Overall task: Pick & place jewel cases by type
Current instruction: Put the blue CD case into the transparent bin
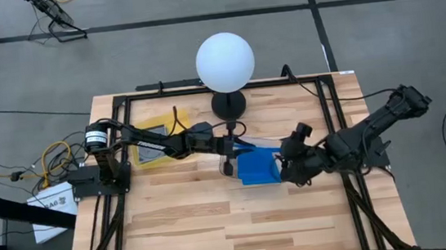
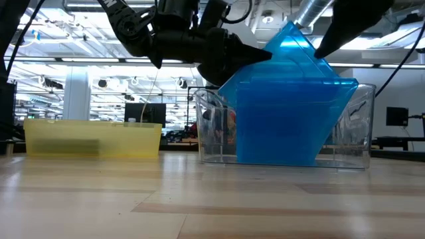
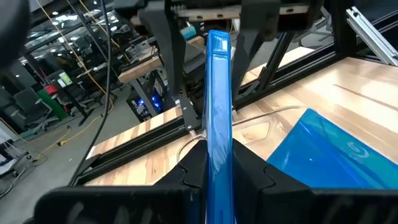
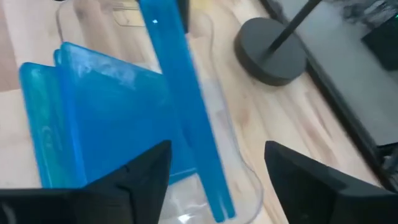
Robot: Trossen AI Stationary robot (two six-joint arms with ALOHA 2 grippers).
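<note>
High view: the left gripper (image 1: 227, 145) reaches over the clear tray (image 1: 245, 146) at mid-surface, and the right gripper (image 1: 280, 169) sits just beside the blue cases (image 1: 258, 167). A yellow tray (image 1: 152, 140) lies under the left arm.

Low view: blue cases (image 2: 282, 119) lean inside the clear tray (image 2: 355, 129); the yellow tray (image 2: 93, 138) stands well apart.

Left wrist view: the left gripper (image 3: 217, 165) pinches one blue case (image 3: 217, 99) edge-on.

Right wrist view: the right gripper (image 4: 217, 168) stands wide, holding nothing, over the cases (image 4: 106, 112).
</note>
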